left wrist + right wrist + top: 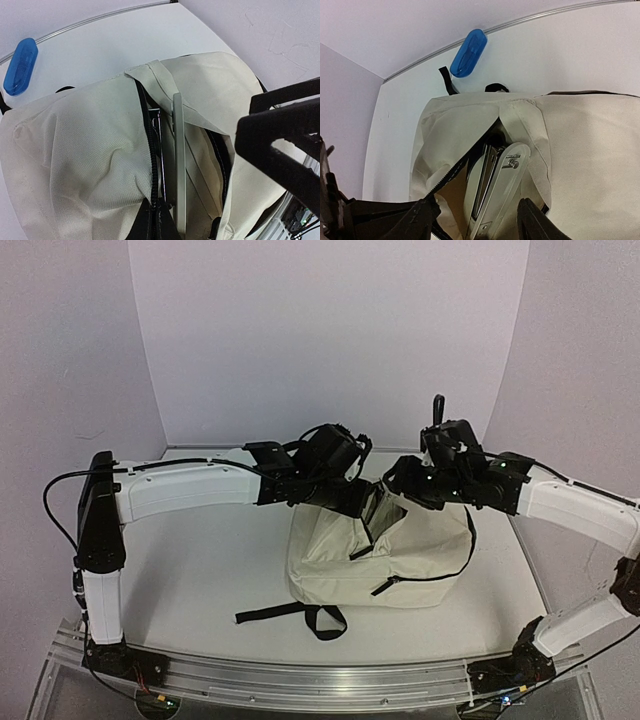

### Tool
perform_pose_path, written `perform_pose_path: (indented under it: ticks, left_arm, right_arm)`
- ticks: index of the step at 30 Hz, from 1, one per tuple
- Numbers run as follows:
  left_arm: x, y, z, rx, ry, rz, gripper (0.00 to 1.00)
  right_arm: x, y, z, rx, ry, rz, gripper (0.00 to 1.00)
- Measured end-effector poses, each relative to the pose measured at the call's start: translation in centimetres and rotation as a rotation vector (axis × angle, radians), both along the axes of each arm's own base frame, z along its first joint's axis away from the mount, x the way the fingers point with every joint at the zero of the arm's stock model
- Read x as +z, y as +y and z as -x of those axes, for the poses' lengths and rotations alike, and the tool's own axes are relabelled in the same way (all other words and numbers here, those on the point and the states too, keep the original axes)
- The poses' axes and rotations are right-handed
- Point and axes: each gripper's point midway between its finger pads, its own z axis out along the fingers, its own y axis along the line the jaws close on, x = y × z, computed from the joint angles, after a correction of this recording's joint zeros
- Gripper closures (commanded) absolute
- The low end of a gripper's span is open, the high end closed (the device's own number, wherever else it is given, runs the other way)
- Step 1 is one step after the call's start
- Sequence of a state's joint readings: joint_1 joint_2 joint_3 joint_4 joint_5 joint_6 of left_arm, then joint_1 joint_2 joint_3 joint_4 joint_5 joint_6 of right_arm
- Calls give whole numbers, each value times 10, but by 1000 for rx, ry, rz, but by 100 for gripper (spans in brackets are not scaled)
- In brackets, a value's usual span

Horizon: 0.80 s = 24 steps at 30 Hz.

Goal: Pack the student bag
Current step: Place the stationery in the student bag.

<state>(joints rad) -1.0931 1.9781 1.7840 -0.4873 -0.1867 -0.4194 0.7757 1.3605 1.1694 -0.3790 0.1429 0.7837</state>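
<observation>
The student bag [400,560] sits on the tabletop [200,570] just below both pairs of jaws, its unzipped mouth between them. The right jaws stand apart astride that mouth, with a grey stapler [500,185] inside the bag between them; the left jaws are nearly shut. A blue case [468,52] lies beyond the bag, well clear of both.

Student bag [400,560] set mid-table [200,560], between the two arms.
A stapler [500,185] is lodged on end in its open top; an oblong case [468,52] is laid beyond it, by the table's edge.
</observation>
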Motion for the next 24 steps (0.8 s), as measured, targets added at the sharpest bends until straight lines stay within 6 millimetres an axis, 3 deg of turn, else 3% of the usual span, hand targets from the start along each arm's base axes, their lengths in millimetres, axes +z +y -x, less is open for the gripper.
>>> perform_pose_path:
  ticks: [15, 24]
  left_arm:
    - [0, 0, 0, -3, 0, 0, 100]
    - [1, -4, 3, -28, 6, 12, 100]
  right_arm:
    - [-66, 16, -2, 61, 136, 44, 70]
    - [-80, 56, -12, 185, 150, -102, 78]
